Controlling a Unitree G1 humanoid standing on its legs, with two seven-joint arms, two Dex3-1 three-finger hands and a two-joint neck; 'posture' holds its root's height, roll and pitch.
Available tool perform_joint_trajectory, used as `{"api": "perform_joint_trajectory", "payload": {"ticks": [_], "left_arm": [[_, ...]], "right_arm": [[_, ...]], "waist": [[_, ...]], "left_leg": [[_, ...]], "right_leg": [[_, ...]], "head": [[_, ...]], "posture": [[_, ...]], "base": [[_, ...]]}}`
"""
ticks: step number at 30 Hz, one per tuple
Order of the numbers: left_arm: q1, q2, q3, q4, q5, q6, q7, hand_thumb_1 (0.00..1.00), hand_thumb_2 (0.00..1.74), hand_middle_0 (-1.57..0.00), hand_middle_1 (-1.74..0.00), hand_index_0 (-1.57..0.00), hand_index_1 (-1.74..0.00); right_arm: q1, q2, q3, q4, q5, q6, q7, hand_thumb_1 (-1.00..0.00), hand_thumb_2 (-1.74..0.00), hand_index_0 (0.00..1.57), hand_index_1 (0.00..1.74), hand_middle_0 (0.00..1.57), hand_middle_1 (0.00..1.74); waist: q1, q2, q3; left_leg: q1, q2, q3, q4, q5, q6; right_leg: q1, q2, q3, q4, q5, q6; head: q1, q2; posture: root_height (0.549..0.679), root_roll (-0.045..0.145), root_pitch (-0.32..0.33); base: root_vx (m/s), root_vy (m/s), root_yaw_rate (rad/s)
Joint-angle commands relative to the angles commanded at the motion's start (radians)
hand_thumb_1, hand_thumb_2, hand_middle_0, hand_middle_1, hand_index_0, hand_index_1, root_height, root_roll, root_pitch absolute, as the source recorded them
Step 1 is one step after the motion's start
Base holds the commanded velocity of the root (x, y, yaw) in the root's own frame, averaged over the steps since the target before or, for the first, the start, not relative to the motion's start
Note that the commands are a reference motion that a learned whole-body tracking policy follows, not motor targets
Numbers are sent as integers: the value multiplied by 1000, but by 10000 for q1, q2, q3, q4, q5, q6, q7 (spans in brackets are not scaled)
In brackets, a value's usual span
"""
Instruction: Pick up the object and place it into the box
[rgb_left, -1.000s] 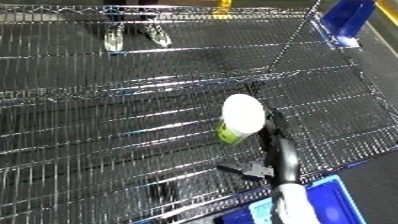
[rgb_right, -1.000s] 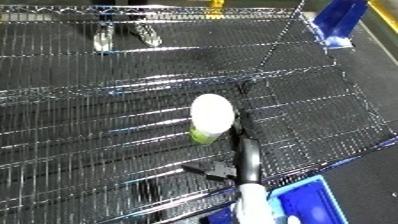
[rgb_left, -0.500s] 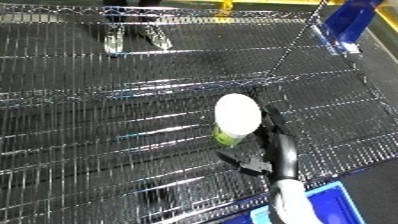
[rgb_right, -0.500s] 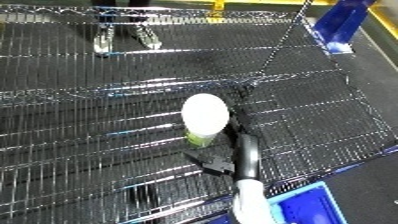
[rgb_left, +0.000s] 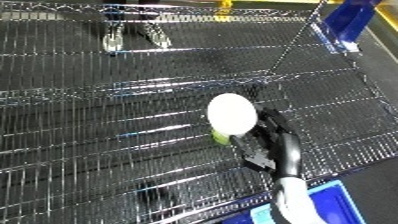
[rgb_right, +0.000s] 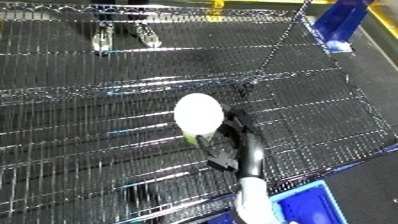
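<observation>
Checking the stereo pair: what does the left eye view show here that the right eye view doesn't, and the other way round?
Only the left eye view: little of its own, mainly more of the wire shelf's left side.

Only the right eye view: more of the blue bin at the lower right corner.

Both: the wire shelf, the right hand curled around a white-lidded cup with a green base, the white forearm below it, and a blue upright post at the top right. The left hand shows in neither.
</observation>
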Motion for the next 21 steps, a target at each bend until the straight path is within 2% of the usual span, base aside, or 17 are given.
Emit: {"api": "perform_joint_trajectory", "payload": {"ticks": [8, 13, 21], "left_arm": [[-66, -88, -19, 264, -10, -228, 11, 1000, 1740, -1570, -1740, -1570, -1740], [41, -141, -31, 394, 16, -403, -62, 1000, 1740, -1570, -1740, -1570, -1740], [439, -391, 57, 560, 181, -766, -243, 1000, 1740, -1570, -1740, -1570, -1740]], "right_arm": [[175, 71, 14, 132, -45, -136, 177, -550, -957, 864, 957, 864, 957], [420, 17, -92, -148, -152, -310, 154, -550, -957, 864, 957, 864, 957], [944, -97, -547, -1215, -291, -381, 17, -550, -957, 864, 957, 864, 957]], "waist": [[-76, -149, 0], [-150, -261, 0], [-332, -476, 0]], "left_leg": [[725, 71, -63, -675, 252, -64], [1284, 129, -123, -1165, 444, -124], [2179, 225, -186, -1594, 537, -217]], "right_leg": [[696, 104, -39, -509, 80, -22], [1250, 136, -86, -957, 175, -5], [2156, 196, -130, -1489, 199, -27]], "head": [[-167, -69], [-208, 1], [-73, -340]], "posture": [[627, 33, 244], [634, 34, 223], [641, 40, 179]], "base": [[-88, 8, -11], [-84, -6, -7], [-68, 4, -32]]}}
